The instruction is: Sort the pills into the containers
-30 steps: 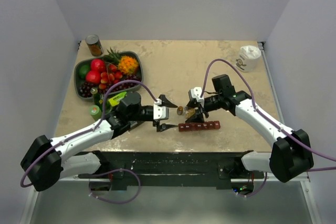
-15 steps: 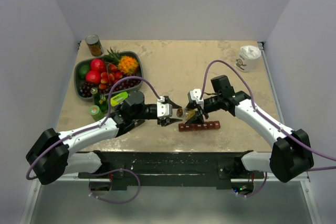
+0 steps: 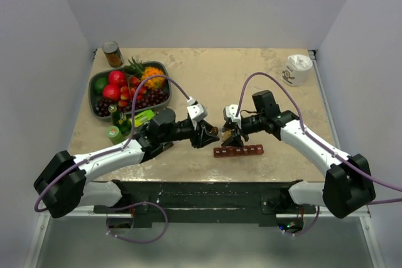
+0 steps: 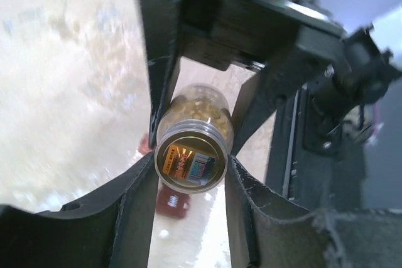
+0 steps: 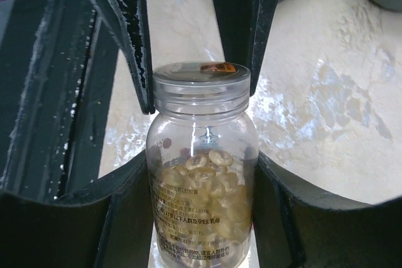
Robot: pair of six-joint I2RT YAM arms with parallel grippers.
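Observation:
A small clear bottle (image 3: 217, 132) of tan pills hangs above the table between both grippers. My right gripper (image 3: 228, 134) is shut on the bottle's body (image 5: 202, 186), with the pills (image 5: 217, 192) showing through it. My left gripper (image 3: 210, 134) is shut on the bottle's cap end (image 4: 191, 158), one finger (image 4: 135, 205) touching each side. The right gripper's fingers (image 4: 164, 86) reach in from above in the left wrist view. The dark red compartment strip (image 3: 239, 151) lies on the table just below the bottle, lids down. A corner of the strip (image 4: 171, 203) shows under the cap.
A grey-green fruit bowl (image 3: 94, 83) sits at the back left, with a metal can (image 3: 112, 53) behind it. A green packet (image 3: 141, 117) and a small green bottle (image 3: 114, 134) lie behind my left arm. A white cup (image 3: 296, 69) stands at the back right.
My left gripper was open and apart from the bottle. It moved right, turned its wrist, and closed on the cap. The right gripper kept holding the bottle almost still.

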